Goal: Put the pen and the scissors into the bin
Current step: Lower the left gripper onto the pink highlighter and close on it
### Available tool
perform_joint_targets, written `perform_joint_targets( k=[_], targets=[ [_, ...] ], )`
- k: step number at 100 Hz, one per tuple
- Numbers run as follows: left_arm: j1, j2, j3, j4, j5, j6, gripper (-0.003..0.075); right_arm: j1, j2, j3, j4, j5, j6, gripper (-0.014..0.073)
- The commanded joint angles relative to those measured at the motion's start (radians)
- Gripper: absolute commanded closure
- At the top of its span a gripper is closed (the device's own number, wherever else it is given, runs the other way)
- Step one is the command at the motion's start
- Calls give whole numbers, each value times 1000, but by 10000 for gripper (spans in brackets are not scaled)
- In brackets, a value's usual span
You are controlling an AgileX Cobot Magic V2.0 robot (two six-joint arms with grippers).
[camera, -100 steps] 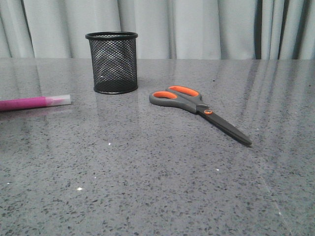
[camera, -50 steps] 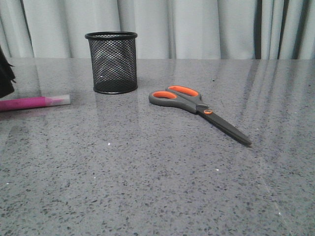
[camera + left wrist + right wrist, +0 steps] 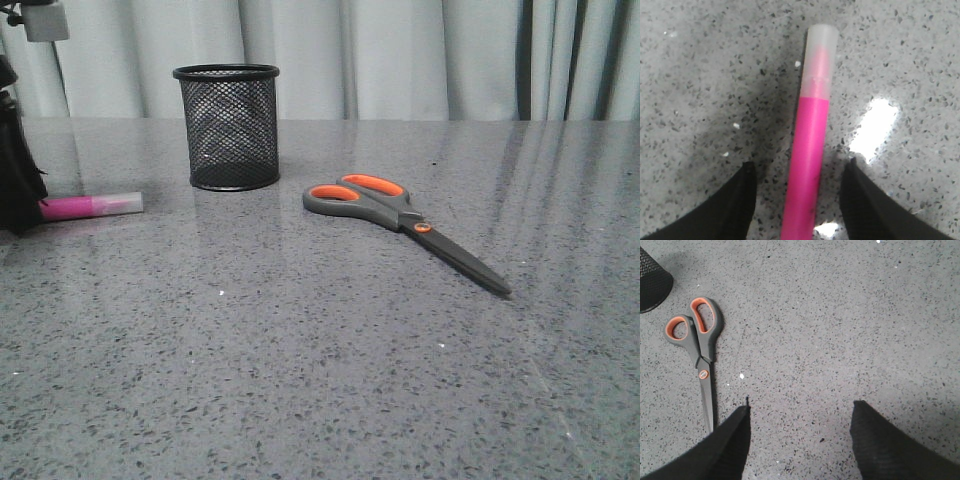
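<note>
In the front view the bin [image 3: 227, 127] stands upright in the upper left of the frame, the scissors [image 3: 400, 222] lie flat right of centre with blades pointing toward the lower right, and the pen [image 3: 92, 207] lies at the left edge with its whitish cap toward the bin, its other end hidden behind the dark bulk of the left arm [image 3: 18, 180]. In the left wrist view the pen [image 3: 811, 135] runs up the middle of the frame, cap at the top, and the left gripper [image 3: 799, 192] straddles its pink barrel with fingers spread wide at the lower left and lower right, neither touching it and nothing held. Whether the tips have reached the table [image 3: 700, 75] cannot be told. The risk, as I judge it, is that the round barrel rolls or skids when one finger meets it first, or that closing too high only pinches the top and lets it slip out. In the right wrist view the scissors [image 3: 699, 347] lie at the left of the frame, a sliver of the bin [image 3: 652, 280] in the upper left corner, and the right gripper [image 3: 800, 440] is wide apart and empty over bare table, beside the blades.
</note>
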Motion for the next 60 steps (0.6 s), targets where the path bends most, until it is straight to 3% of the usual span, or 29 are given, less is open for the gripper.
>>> perform_joint_targets(
  k=[1, 30, 44, 60],
  targets=[
    [-20, -33, -31, -16, -16, 9, 374, -6, 1, -36, 9, -43, -10, 195],
    [-24, 1, -31, 5, -10, 9, 582, -6, 1, -36, 9, -43, -10, 195],
    [-24, 5, -31, 5, 1, -3, 737, -6, 1, -36, 9, -43, -10, 195],
    [-24, 1, -64, 0, 41, -81, 742, -6, 1, -36, 9, -43, -10, 195]
  ],
)
